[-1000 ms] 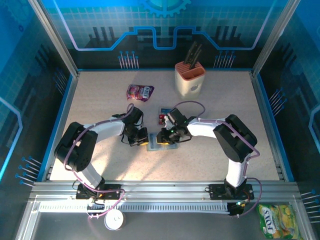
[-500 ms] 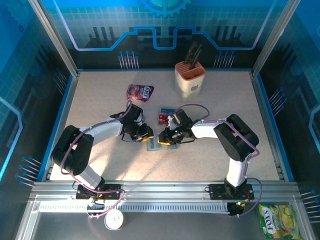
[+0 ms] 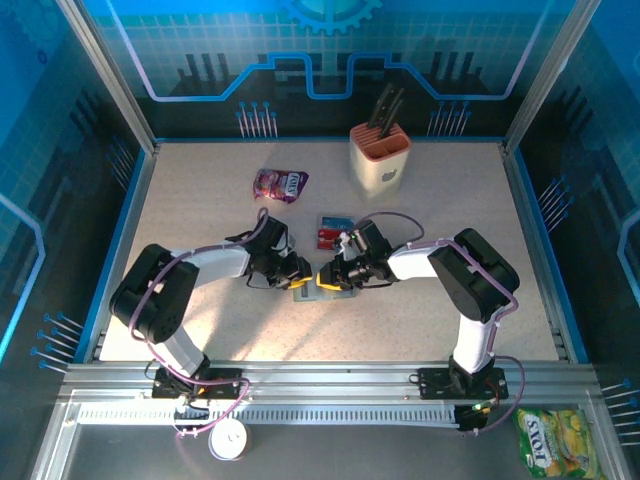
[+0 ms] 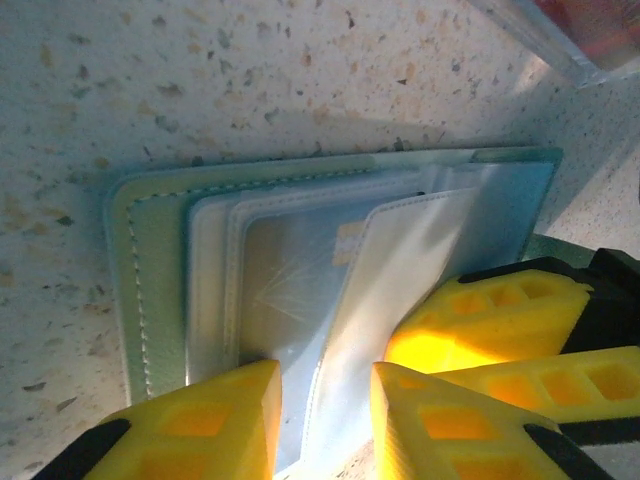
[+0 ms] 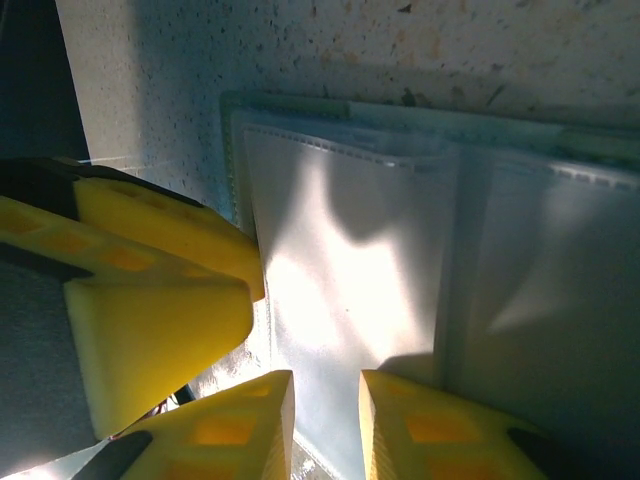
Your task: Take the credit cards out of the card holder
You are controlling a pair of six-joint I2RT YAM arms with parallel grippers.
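Left gripper [image 4: 325, 420] and right gripper [image 5: 327, 420] stand narrowly parted, holding nothing, astride a clear sleeve [image 4: 400, 260] of the opened card holder [image 4: 160, 270] beneath them. One card [image 4: 300, 280] shows dimly through the plastic. More credit cards [image 3: 333, 231] lie beyond the right gripper, details unreadable.

We see both arms bent inward to mid-table, the left gripper [image 3: 299, 277] and the right gripper [image 3: 326, 277] almost tip to tip, low over the card holder [image 3: 318, 295] lying flat on the speckled table [image 3: 200, 220]. Just beyond them lie red and blue credit cards [image 3: 333, 233]. Farther back a purple pouch [image 3: 280, 184] lies flat and a beige knife block [image 3: 380, 160] stands upright.
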